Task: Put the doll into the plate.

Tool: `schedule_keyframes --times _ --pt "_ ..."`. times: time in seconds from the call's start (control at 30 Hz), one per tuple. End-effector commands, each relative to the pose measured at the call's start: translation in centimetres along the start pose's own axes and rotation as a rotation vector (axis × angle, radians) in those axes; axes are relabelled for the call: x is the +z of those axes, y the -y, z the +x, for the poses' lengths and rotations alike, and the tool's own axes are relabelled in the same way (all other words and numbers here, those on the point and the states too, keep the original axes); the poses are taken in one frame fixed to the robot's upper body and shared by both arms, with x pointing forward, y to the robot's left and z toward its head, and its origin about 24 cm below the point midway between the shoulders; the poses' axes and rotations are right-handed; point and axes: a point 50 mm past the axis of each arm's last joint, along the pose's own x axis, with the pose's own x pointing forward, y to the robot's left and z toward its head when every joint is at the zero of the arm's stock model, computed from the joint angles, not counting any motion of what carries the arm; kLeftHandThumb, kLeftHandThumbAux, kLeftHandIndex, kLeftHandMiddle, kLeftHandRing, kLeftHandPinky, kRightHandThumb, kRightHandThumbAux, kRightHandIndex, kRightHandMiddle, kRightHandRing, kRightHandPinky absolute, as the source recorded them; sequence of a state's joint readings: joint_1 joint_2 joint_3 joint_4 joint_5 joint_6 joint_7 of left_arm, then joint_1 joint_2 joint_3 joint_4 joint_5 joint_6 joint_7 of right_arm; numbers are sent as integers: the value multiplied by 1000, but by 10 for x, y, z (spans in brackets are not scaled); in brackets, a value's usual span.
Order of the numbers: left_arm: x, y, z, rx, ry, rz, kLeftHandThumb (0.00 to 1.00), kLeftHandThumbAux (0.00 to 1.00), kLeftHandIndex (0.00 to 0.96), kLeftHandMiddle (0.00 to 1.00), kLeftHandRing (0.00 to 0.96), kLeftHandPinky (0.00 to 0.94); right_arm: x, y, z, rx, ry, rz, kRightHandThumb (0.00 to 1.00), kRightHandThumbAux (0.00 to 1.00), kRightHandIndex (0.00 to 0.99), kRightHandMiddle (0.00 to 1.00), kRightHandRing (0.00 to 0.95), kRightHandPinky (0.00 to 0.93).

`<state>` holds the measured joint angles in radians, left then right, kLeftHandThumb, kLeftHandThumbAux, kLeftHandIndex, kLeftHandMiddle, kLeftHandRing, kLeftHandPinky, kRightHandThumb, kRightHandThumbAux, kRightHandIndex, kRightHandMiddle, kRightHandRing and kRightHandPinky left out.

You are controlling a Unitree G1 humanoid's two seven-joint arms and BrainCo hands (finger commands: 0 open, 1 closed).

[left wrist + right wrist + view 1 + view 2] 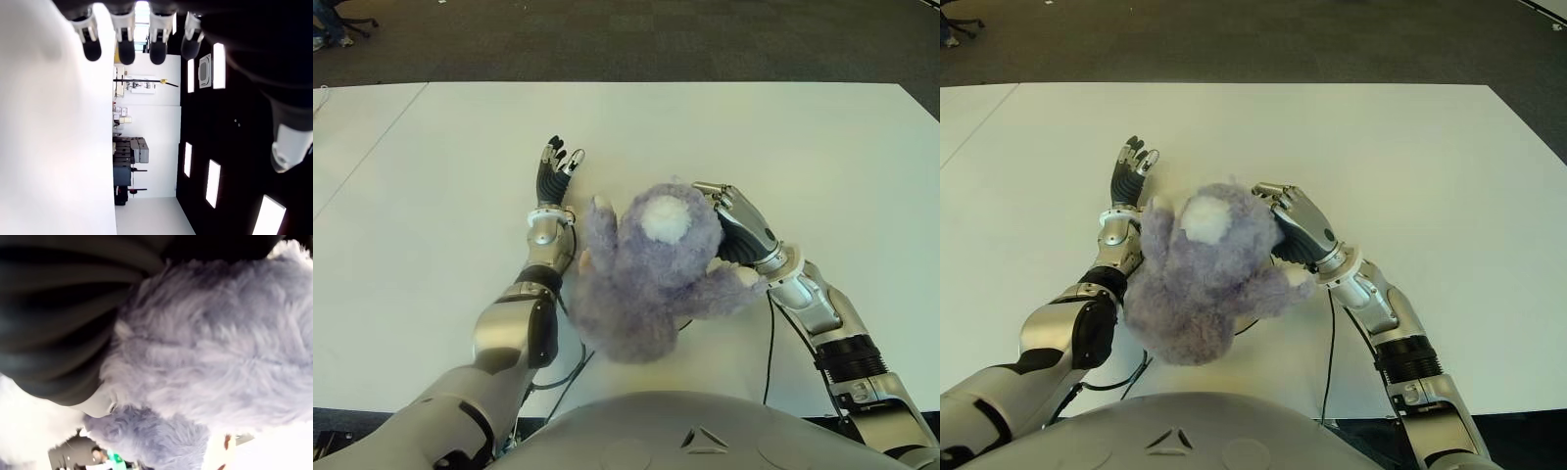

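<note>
A fluffy purple doll with a white patch on its head shows close before my chest, between my two arms. My right hand is curled around the doll's head from the right side and grips it; in the right wrist view the purple fur presses against the palm. To the left of the doll is my left hand, fingers straight and spread, holding nothing. The left wrist view shows its fingertips free over the white table. No plate appears in any view.
The white table stretches wide ahead and to both sides. Black cables run along my right forearm and under the doll. Dark carpet lies beyond the far edge, with a chair base at far left.
</note>
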<state>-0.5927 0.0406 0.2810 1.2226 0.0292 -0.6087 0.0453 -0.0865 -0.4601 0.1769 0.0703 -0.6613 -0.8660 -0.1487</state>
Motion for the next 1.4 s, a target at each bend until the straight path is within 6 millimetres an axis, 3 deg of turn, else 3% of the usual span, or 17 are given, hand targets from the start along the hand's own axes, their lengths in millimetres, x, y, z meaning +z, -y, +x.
schedule_keyframes --times 0.03,0.4,1.4 --pt "-95 3 -76 26 -463 -9 0 524 40 88 81 73 -1 -16 -9 128 -31 -14 696 725 437 856 868 873" --pt "-95 3 -75 23 -472 6 0 540 45 99 92 79 -5 -24 -19 186 -87 14 695 727 436 858 868 858" --pt "-94 1 -75 35 -466 -5 0 550 53 109 103 78 -8 -23 -15 201 -134 95 696 726 437 861 873 862"
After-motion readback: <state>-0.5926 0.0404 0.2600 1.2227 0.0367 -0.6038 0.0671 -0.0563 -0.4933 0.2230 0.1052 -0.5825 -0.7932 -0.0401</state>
